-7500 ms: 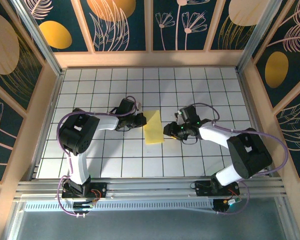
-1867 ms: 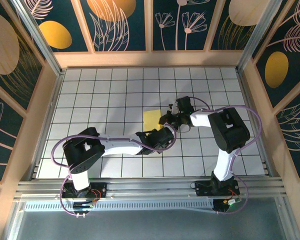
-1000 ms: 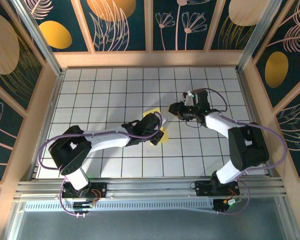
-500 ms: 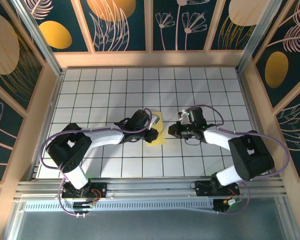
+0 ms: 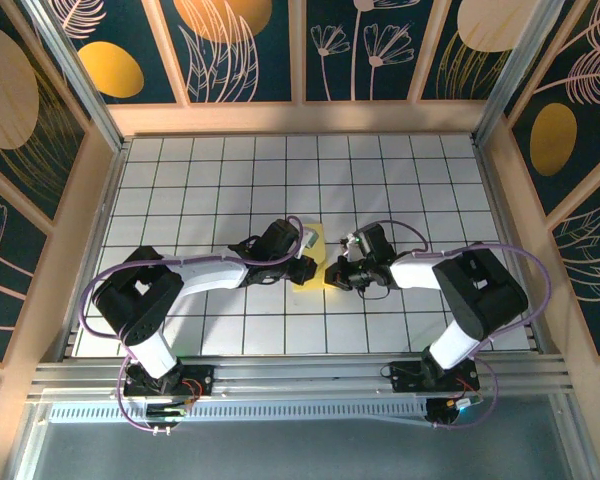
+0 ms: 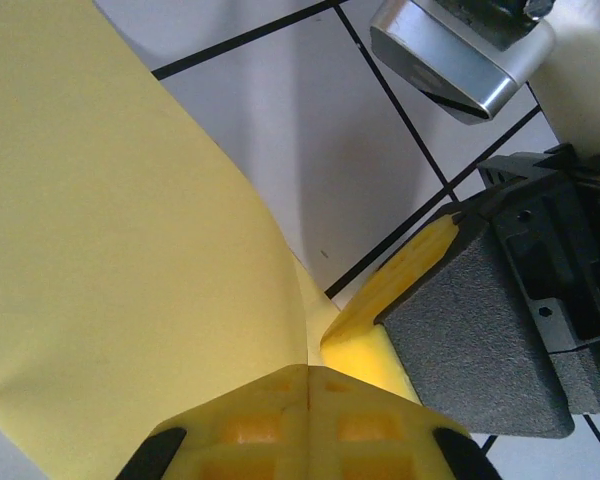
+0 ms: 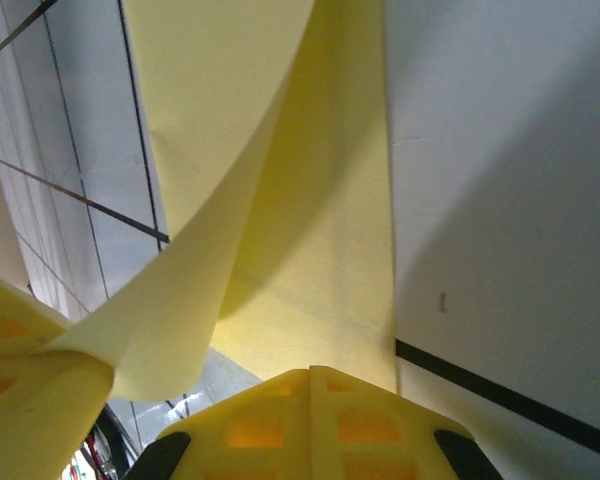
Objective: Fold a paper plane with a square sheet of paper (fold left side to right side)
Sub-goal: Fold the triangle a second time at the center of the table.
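Both sets of jaws closed at the square sheet of paper [image 5: 317, 240], near the middle of the table [image 5: 210, 180].

My left jaws are pinched shut on a raised flap of the yellow sheet. In the left wrist view the paper runs right into the seam between my left fingertips [image 6: 250, 425]. In the right wrist view that flap curls up off the lower layer and ends at those same fingertips. My right jaws are closed too, with my right fingertips [image 7: 370, 425] down at the edge of the flat lower layer and touching it. I cannot tell whether any paper is caught between them. From above, the sheet lies between my left jaws and right jaws, partly covered by both, and the two sets of fingertips sit just beside each other over its nearer part.
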Tool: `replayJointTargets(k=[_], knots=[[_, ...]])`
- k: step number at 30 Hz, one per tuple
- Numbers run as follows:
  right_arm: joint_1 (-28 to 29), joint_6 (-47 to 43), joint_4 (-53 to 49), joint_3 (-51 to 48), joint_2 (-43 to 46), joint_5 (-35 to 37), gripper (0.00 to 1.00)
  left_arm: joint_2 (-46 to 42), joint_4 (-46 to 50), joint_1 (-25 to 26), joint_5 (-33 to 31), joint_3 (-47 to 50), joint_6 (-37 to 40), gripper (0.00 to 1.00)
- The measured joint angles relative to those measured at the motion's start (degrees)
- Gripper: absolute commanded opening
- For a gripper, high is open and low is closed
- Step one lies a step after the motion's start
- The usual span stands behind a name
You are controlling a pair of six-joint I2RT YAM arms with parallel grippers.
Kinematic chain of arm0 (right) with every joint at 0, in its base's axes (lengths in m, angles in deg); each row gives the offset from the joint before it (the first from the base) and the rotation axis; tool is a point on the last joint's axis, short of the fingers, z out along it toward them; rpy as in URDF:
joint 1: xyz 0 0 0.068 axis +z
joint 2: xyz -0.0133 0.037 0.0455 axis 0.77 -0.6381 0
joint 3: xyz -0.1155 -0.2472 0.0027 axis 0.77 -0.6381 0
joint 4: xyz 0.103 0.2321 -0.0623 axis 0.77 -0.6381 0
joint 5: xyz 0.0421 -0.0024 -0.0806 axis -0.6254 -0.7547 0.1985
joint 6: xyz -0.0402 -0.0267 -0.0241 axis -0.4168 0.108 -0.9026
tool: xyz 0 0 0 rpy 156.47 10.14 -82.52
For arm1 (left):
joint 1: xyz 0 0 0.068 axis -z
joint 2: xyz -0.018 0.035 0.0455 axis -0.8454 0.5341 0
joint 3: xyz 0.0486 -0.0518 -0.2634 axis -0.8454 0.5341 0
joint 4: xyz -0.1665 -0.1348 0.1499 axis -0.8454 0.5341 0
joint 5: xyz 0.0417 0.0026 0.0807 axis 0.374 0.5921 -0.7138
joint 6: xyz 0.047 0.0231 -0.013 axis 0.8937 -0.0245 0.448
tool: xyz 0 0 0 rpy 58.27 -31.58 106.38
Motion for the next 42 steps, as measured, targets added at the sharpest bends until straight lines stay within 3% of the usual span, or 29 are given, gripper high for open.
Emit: replayJointTargets(k=[21, 42], knots=[[0.63, -0.44, -1.07, 0.17, -0.48, 1.92, 0.0, 3.58, 6.56, -3.67, -3.8, -3.23, 2.91, 0.0], [0.63, -0.46, -1.07, 0.17, -0.48, 1.95, 0.0, 5.18, 8.13, -4.24, -7.34, -3.96, 4.37, 0.0]])
